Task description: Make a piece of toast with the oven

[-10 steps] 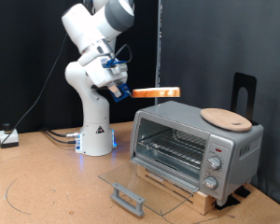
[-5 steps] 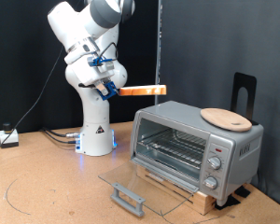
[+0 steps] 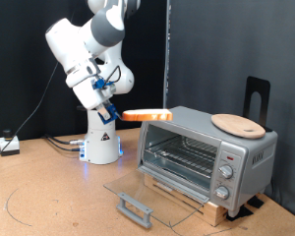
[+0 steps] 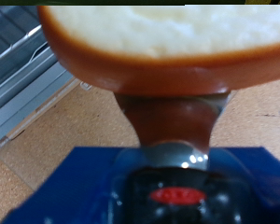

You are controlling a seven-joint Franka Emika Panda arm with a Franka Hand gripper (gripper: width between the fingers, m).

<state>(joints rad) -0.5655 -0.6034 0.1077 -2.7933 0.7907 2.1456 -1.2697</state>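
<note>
Since the earlier frames your gripper [image 3: 117, 113] has dropped and swung toward the exterior view's left, and the piece of toast [image 3: 147, 115] has come down w/ it, from well above the oven [image 3: 206, 152] to about level w/ the oven's top edge. You've got the fingers closed on a spatula's handle, the slice resting on the spatula; in the wrist view the toast [image 4: 168, 47] fills the upper part of the pic, pale face up, orange-brown crust curving round it, and the spatula's shiny metal neck shows running under the crust from below. The slice sits roughly flat, sticking out from the gripper toward the exterior view's right, its far end just over the oven's upper left corner; can't tell if it touches. The arm folds back up and left from the gripper to the white base column [image 3: 101, 138], which stands on the table [image 3: 49, 192] at the exterior view's left, well apart from the oven. Oven door [image 3: 152, 192] is dropped fully open, glass lying flat out front w/ the grey handle [image 3: 135, 208] at its near edge, wire rack [image 3: 182, 157] visible inside and bare. Knobs [image 3: 225, 171] run down the oven's right front panel. A round wooden plate [image 3: 237, 124] rests on the oven roof, toward the right. The oven sits on a slatted wooden base [image 3: 202, 205]. Through the wrist cam you also see part of the grey slatted oven front [image 4: 23, 70] off to one side and the tan tabletop [image 4: 75, 126] below.
</note>
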